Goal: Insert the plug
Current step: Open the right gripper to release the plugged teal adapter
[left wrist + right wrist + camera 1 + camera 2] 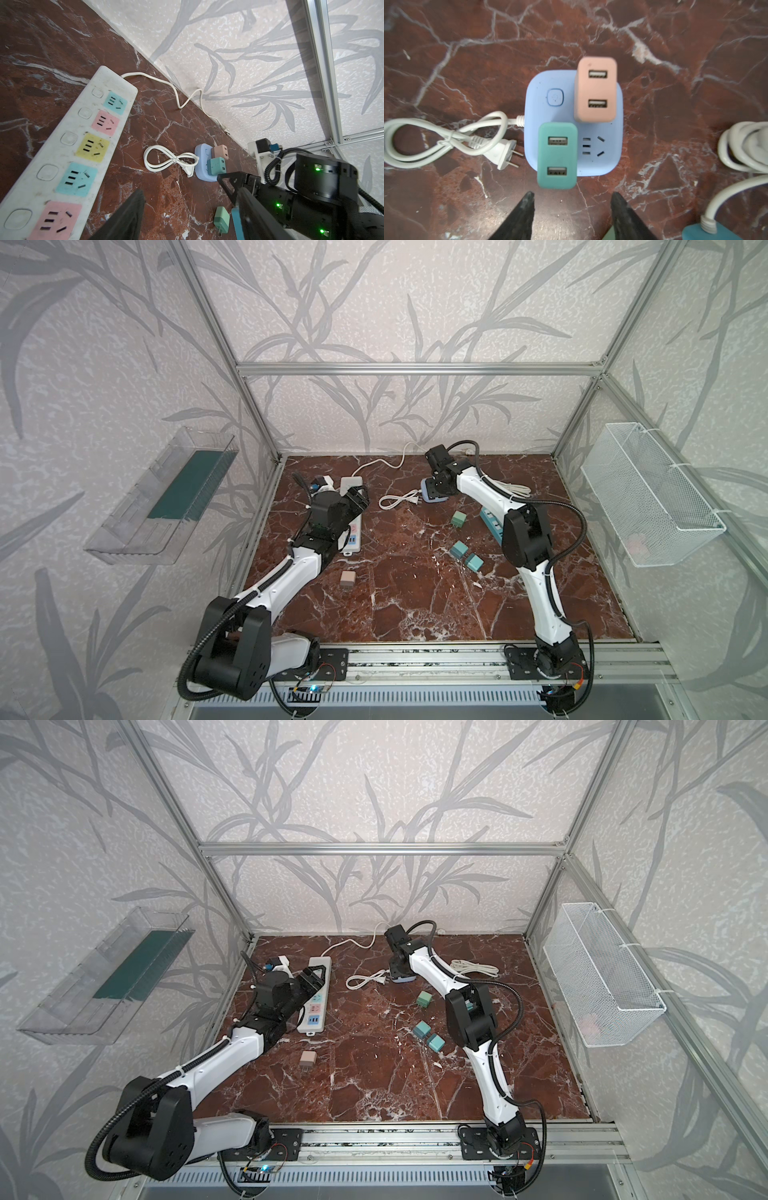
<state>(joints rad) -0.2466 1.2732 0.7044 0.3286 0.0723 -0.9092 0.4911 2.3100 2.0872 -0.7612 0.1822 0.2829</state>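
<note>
Hovering directly above a blue socket cube (pixel 600 165) on the marble desk (pixel 446 197), the right gripper (pixel 572 195) is holding its jaws moderately apart and empty. A teal USB charger plug (pixel 557 154) is standing in the cube beside a pink charger (pixel 595 89); how deeply it is seated cannot be told. The left gripper (pixel 357 497), jaws also apart and empty, is hanging over the white power strip (pixel 116 82), well apart. Nothing is pinning the cube down, so a jaw clipping the teal plug risks tilting it loose or dragging the cube.
</note>
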